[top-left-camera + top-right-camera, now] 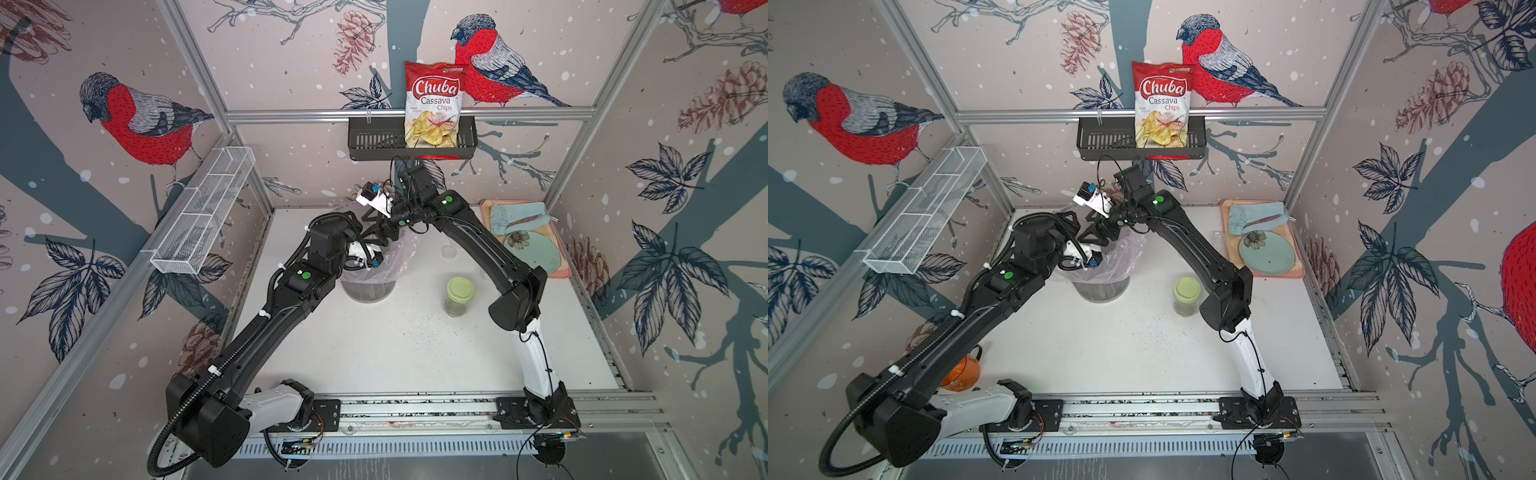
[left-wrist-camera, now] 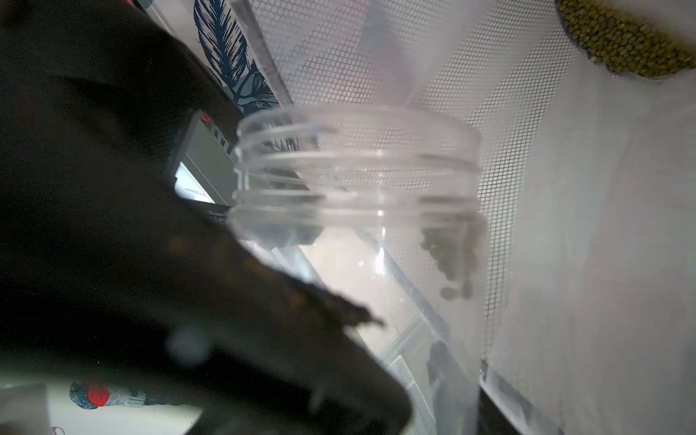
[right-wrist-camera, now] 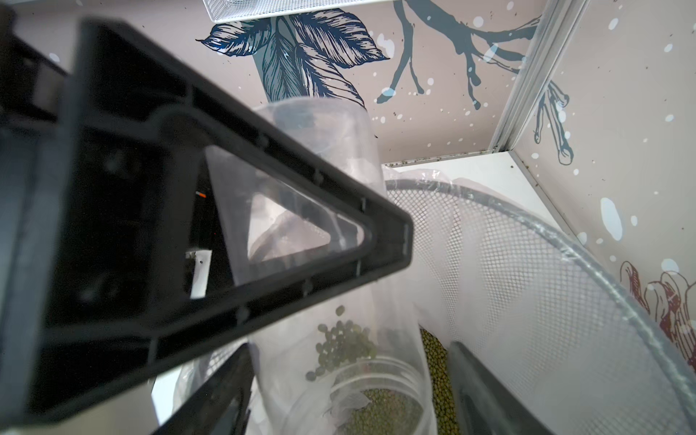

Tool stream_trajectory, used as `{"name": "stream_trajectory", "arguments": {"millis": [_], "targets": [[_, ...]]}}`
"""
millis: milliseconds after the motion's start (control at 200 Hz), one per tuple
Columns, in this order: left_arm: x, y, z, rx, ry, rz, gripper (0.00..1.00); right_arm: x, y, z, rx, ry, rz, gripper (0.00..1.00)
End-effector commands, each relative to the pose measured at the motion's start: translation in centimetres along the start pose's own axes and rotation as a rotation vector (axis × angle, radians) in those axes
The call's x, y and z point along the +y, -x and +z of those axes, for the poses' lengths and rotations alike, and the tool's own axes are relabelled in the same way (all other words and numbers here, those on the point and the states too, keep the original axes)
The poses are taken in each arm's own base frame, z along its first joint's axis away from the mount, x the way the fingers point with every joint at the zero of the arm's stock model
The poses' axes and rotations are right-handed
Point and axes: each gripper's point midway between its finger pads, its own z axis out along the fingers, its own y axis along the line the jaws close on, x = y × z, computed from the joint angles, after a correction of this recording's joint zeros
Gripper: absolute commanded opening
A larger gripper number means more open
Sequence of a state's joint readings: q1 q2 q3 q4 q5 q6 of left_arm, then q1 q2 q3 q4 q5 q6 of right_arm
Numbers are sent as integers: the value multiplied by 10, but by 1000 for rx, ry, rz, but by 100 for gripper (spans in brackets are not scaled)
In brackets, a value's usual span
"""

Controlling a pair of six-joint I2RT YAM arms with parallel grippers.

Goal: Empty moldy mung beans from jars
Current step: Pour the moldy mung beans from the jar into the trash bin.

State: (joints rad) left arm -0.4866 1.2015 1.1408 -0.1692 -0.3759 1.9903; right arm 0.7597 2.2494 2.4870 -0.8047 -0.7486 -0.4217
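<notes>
Approx. mid-task: clear jar point(image 2: 357, 226) tipped mouth-down over lined bin point(image 1: 368, 291), clamped in left gripper point(image 3: 350, 380). Most mung beans point(image 2: 621, 41) lie in bin; a few cling nr the mouth. Right gripper point(image 1: 1096, 230) beside jar, grip indeterminate. Green-lidded jar point(image 1: 459, 297) on table point(image 1: 374, 353), full, lid on.

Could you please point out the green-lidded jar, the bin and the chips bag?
green-lidded jar point(image 1: 460, 288), in a top view, middle of its lid.
bin point(image 1: 368, 291), in a top view, its clear near wall.
chips bag point(image 1: 434, 99), in a top view, its printed front.
</notes>
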Motion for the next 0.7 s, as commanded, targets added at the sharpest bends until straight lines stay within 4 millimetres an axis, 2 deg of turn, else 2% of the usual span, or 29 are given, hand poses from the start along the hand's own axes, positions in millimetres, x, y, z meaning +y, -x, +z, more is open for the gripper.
{"name": "stream_trajectory", "arguments": {"millis": [0, 405, 575, 695], "targets": [[39, -11, -7, 32, 154, -15, 2, 12, -9, 11, 28, 45, 14, 80], [57, -17, -5, 58, 245, -45, 2, 29, -11, 4, -7, 179, 27, 83], [64, -21, -3, 73, 271, -47, 2, 27, -16, 2, -10, 203, 46, 82], [62, -20, -1, 70, 260, -44, 2, 26, -15, 1, -19, 211, 51, 79]]}}
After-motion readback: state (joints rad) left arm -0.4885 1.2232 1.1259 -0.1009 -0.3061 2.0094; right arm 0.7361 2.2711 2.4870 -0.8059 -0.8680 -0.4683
